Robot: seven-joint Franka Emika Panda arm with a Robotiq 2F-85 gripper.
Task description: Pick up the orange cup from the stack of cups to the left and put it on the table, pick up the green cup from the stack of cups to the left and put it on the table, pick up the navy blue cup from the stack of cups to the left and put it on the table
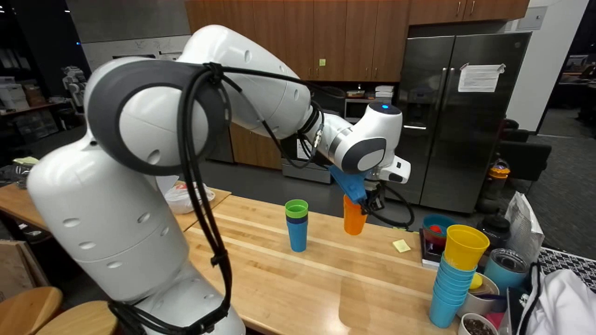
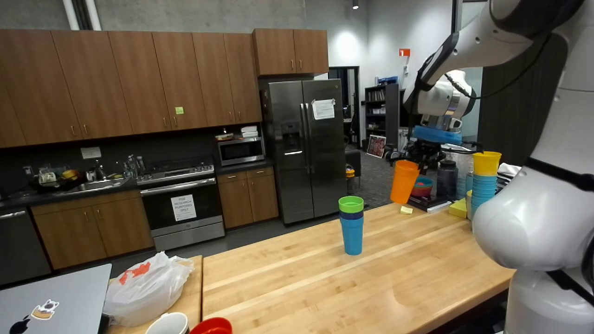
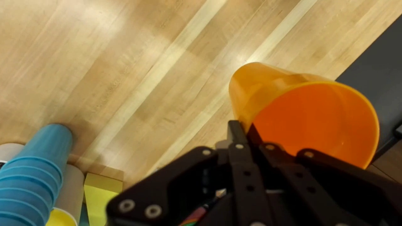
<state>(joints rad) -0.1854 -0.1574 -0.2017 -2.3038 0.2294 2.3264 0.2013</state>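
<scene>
Orange plastic sits in your grip: you hold one orange cup [image 3: 304,113] by its wall at the mouth, the gripper [image 3: 244,127] pinched narrow, one of its fingers [image 3: 238,138] outside the cup and the other inside. You have it tilted by the kitchen-side edge of the table [image 2: 301,278]; its base is clear of the wood. Your fingertips are too dark to make out in both exterior views.

Well apart from it, and also towards the kitchen-side edge, you see one stack of cups [image 1: 297,226], upright. You count three colours: a green cup [image 1: 296,213] on top, a navy blue cup [image 1: 297,220] beneath, a light-blue cup [image 1: 298,239] at the bottom. Of the upper two only bands show; the rest is hidden in the nesting.

At the cluttered end of the table, one yellow cup [image 1: 465,244] tops one tall light-blue stack [image 1: 450,291], its rims too crowded for you to count surely. The wrist view cuts that stack off. One yellow note [image 1: 401,245] lies near the kitchen-side edge. In an exterior view, one red vessel [image 2: 212,326] and one white cup [image 2: 168,323] are cut off.
</scene>
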